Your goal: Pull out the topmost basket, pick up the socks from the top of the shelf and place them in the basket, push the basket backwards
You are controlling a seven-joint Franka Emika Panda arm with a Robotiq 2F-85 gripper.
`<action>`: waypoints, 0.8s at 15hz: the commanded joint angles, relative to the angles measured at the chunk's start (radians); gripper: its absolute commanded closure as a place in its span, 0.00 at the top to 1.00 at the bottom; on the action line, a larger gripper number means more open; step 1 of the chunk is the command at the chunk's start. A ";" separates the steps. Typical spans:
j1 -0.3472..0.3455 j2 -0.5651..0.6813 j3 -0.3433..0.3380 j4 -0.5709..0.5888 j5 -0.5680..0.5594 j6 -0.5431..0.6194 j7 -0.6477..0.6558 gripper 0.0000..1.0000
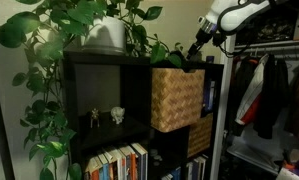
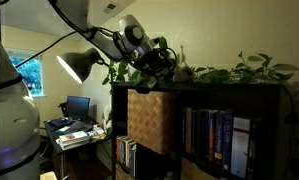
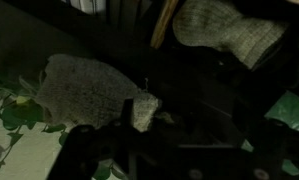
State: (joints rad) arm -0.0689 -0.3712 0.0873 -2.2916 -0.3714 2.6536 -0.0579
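The topmost basket (image 1: 176,98) of tan wicker sticks out from the front of the black shelf (image 1: 99,90); it also shows in an exterior view (image 2: 149,120). My gripper (image 1: 197,48) hangs over the shelf top at its right end, seen also in an exterior view (image 2: 161,60). In the dark wrist view a grey knitted sock (image 3: 89,90) lies on the shelf top, its end beside one finger of my gripper (image 3: 187,130). A second grey sock (image 3: 229,30) lies farther off. The fingers look apart and hold nothing.
A leafy potted plant (image 1: 104,30) spreads over the shelf top, with leaves close to the gripper. A second wicker basket (image 1: 199,135) sits lower down. A clothes rack with hanging jackets (image 1: 264,90) stands beside the shelf. Books (image 2: 214,140) fill compartments.
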 commanded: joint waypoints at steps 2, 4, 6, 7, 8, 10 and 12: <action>-0.037 0.097 0.018 0.095 -0.035 0.050 0.102 1.00; -0.033 0.132 0.020 0.134 -0.039 0.056 0.124 1.00; -0.027 0.161 0.023 0.170 -0.050 0.057 0.141 1.00; -0.024 0.176 0.024 0.188 -0.056 0.056 0.148 1.00; -0.020 0.188 0.024 0.203 -0.057 0.054 0.154 1.00; -0.014 0.215 0.023 0.226 -0.068 0.054 0.165 1.00; -0.007 0.240 0.017 0.243 -0.070 0.055 0.165 1.00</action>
State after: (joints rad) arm -0.0799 -0.1751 0.1062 -2.0896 -0.4083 2.6955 0.0654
